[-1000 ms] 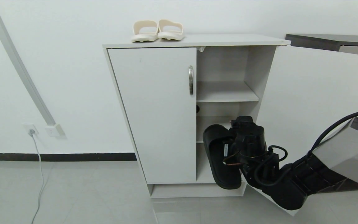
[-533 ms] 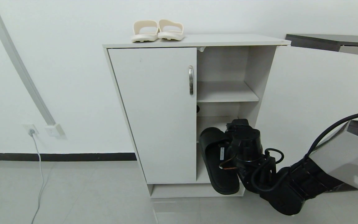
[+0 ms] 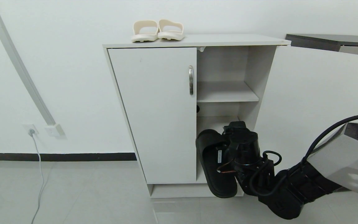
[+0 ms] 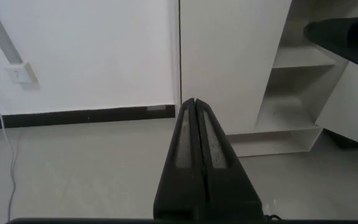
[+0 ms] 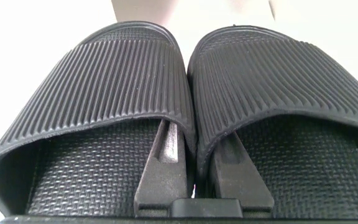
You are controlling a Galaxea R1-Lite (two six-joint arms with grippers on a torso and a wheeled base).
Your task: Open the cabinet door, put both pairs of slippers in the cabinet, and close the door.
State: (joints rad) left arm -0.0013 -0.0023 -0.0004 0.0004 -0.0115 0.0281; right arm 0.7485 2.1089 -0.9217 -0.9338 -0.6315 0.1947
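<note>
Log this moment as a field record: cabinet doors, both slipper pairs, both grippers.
Cabinet: white two-door cabinet, left door shut, right door swung open
Black pair: black ribbed rubber slippers, held on end before the lower shelves
Beige pair: beige slide slippers, side by side on the cabinet top
Right gripper: shut on the black pair's inner walls
Left gripper: shut, empty, apart from the cabinet

Pair of slippers (image 3: pixel 158 30) on the cabinet (image 3: pixel 228 39) top near its back left corner, right door (image 3: pixel 315 102) open rightward, second pair (image 3: pixel 214 163) before the lower right compartment, in the right gripper (image 5: pixel 196 177).
</note>
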